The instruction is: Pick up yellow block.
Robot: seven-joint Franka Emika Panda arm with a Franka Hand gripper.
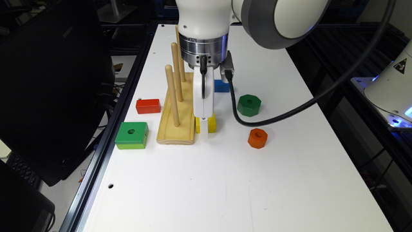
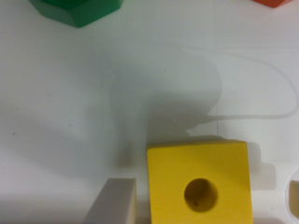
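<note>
Beside the wooden peg board [image 1: 180, 119], on the white table [image 1: 206, 180], sits the yellow block [image 1: 210, 124], a square piece with a round centre hole, just to the exterior view's right of the board's base and partly hidden behind the gripper [image 1: 204, 130]. The Panda arm has the gripper down at table level around the block. From the wrist view, the yellow block [image 2: 200, 184] lies between the two fingers: one pale finger [image 2: 113, 201] stands close alongside one face with a thin gap, and the edge of the other shows at the far side, a little clear of the opposite face. So the jaws are spread somewhat wider than the block and hold nothing yet. Judging by this, the approach and descent look done and the closing step is at hand. The next move calls for squeezing the fingers onto the two opposite flat faces, then lifting straight up; the peg board's edge and its dowels [image 1: 173, 93] are near, so sideways drift should be avoided. The green octagonal block [image 1: 248, 105], orange octagonal block [image 1: 257, 138], blue block [image 1: 222, 86], red block [image 1: 148, 106] and green square block [image 1: 132, 135] lie apart from the grasp.
</note>
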